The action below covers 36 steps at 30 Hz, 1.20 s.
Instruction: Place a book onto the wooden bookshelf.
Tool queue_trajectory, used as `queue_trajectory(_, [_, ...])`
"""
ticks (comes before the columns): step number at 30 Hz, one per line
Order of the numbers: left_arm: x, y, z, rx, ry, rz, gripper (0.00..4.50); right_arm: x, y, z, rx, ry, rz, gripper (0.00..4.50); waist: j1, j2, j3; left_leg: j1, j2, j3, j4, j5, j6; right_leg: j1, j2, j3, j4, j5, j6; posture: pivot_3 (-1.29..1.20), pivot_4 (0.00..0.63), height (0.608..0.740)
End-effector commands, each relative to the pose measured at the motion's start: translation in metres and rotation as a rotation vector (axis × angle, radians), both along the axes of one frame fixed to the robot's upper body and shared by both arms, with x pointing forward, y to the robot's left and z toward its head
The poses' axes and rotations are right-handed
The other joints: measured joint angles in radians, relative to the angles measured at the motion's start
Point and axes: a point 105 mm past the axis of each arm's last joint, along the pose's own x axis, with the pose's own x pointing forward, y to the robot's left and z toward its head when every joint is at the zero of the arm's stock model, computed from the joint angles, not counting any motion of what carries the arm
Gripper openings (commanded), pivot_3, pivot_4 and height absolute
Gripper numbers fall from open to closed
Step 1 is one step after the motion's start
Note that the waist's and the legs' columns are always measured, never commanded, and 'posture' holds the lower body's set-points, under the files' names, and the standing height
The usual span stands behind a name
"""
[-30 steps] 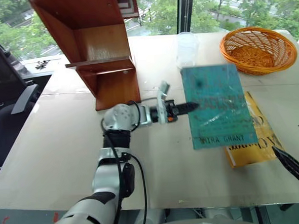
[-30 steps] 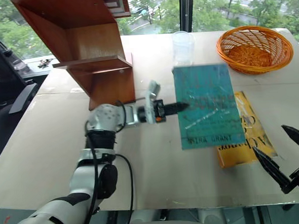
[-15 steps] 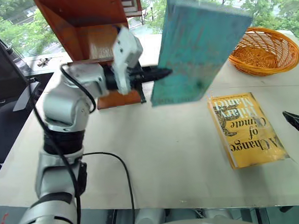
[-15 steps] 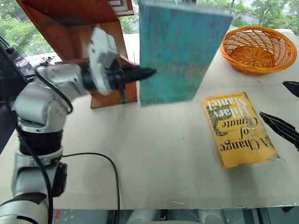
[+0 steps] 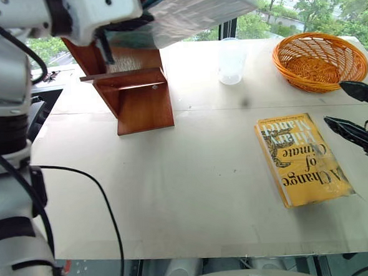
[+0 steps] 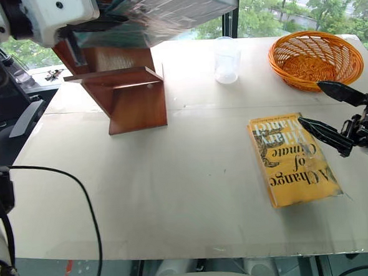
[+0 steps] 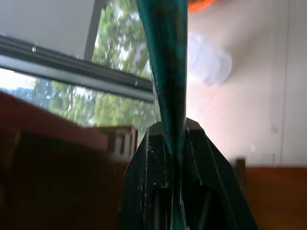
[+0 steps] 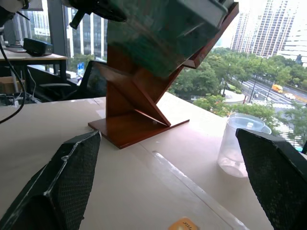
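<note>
Two black fingers [image 7: 158, 158] of the left gripper [image 7: 173, 143] pinch the book [image 6: 164, 11], a thin teal hardcover raised beside the wooden bookshelf [image 5: 137, 91], whose boards are polished reddish-brown. The right gripper [image 6: 326, 113] gapes empty over a yellow book [image 5: 301, 159]. The right wrist view catches a clear cup [image 8: 240, 143].

Daylight from windows behind table [image 5: 175, 195] — bright, even, soft. Shadows faint; darker patch under shelf [image 5: 138, 97] board. Mild sheen on tabletop, pale glare strip across far half. Book [image 6: 164, 11] motion-blurred at top of head views. Left wrist view dim, soft — book edge and fingers [image 7: 148, 191] out of focus, window blown out. Right wrist view sharp on shelf, near fingers [image 8: 67, 177] slightly soft.
</note>
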Motion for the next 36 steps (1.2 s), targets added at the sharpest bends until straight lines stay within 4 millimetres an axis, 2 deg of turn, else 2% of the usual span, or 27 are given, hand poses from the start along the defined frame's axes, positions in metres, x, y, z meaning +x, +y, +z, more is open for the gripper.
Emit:
queue_trajectory(1, [0.002,0.027,0.003,0.099,0.005,0.164,0.03,0.003,0.005,0.002,-0.012,-0.048,0.025,4.5,-0.006,0.0,0.0,0.0,0.0,0.0,0.0,0.0,0.0,0.0,0.0,0.0,0.0,0.0,0.0,0.0,0.15,0.74])
queue_trajectory(4, [0.004,0.044,0.005,0.113,0.035,0.278,0.03,0.008,0.009,-0.003,-0.01,-0.054,0.033,4.5,-0.01,0.0,0.0,-0.003,0.0,-0.001,0.002,0.0,0.0,-0.002,0.002,-0.001,0.001,0.0,0.0,0.0,0.15,0.74])
queue_trajectory(8, [0.002,0.059,-0.006,0.119,0.138,0.39,0.03,0.011,0.011,-0.004,-0.002,-0.069,0.046,4.5,-0.021,0.0,0.0,-0.013,-0.001,-0.002,0.011,0.0,0.0,-0.008,0.003,-0.003,0.006,0.0,0.0,0.0,0.15,0.74])
queue_trajectory(10, [0.005,0.067,-0.018,0.14,0.203,0.449,0.03,0.013,0.013,-0.005,0.0,-0.073,0.054,4.5,-0.027,0.0,0.0,-0.012,-0.001,-0.002,0.011,0.0,0.0,-0.008,0.003,-0.003,0.006,0.0,0.0,0.0,0.15,0.74])
queue_trajectory(13, [0.015,0.065,-0.034,0.168,0.266,0.456,0.03,0.014,0.015,-0.005,0.001,-0.078,0.058,4.5,-0.033,0.001,0.0,-0.01,-0.001,-0.001,0.011,0.0,0.0,-0.008,0.003,-0.002,0.01,0.0,0.0,0.0,0.15,0.74])
queue_trajectory(18, [0.034,0.08,-0.042,0.221,0.227,0.509,0.03,0.008,0.014,0.0,0.015,-0.085,0.052,4.5,-0.037,0.004,-0.002,-0.002,-0.001,0.0,0.011,0.0,0.0,-0.005,0.003,0.001,0.017,0.0,0.0,0.0,0.15,0.74])
queue_trajectory(21, [0.034,0.082,-0.039,0.181,0.23,0.504,1.24,0.006,0.014,0.001,0.015,-0.077,0.054,4.5,-0.046,0.006,-0.002,0.003,0.0,0.0,0.01,-0.002,0.003,-0.001,0.003,0.003,0.018,0.0,0.0,0.0,0.15,0.74])
queue_trajectory(22, [0.033,0.082,-0.032,0.142,0.205,0.503,1.84,0.006,0.013,0.001,0.014,-0.076,0.052,4.5,-0.047,0.006,-0.002,0.003,0.001,0.0,0.01,-0.001,0.003,-0.002,0.005,0.002,0.018,0.0,0.0,0.0,0.15,0.74])
queue_trajectory(24, [0.031,0.085,-0.021,0.077,0.163,0.513,2.65,0.006,0.011,0.003,0.015,-0.076,0.046,4.5,-0.047,0.004,-0.001,0.001,0.001,0.0,0.011,-0.001,0.001,-0.003,0.009,0.002,0.018,0.001,-0.001,0.0,0.15,0.74])
queue_trajectory(25, [0.025,0.085,-0.018,0.022,0.181,0.493,2.93,0.006,0.011,0.005,0.015,-0.077,0.045,4.5,-0.047,0.003,0.0,0.0,0.001,-0.001,0.012,0.0,0.0,-0.004,0.009,0.002,0.018,0.002,-0.001,0.0,0.15,0.74])
queue_trajectory(28, [0.004,0.093,-0.014,-0.139,0.228,0.445,2.93,0.007,0.01,0.008,0.004,-0.064,0.053,4.5,-0.051,0.003,0.0,-0.004,0.001,0.0,0.013,0.001,-0.002,-0.007,0.007,0.003,0.017,0.002,-0.001,0.0,0.15,0.74])
queue_trajectory(31, [-0.028,0.064,-0.019,-0.348,0.358,0.199,2.93,0.008,0.007,0.009,-0.003,-0.05,0.052,4.5,-0.05,0.003,0.0,-0.009,0.0,-0.001,0.012,0.001,-0.002,-0.013,0.003,0.004,0.015,0.002,-0.001,0.0,0.15,0.74])
queue_trajectory(36, [-0.084,0.018,-0.059,-0.53,0.683,-0.097,2.93,0.008,0.005,0.013,-0.018,-0.023,0.053,4.5,-0.041,0.003,0.0,-0.014,0.0,-0.003,0.013,0.001,-0.002,-0.014,0.001,0.002,0.012,0.002,-0.001,0.0,0.15,0.74])
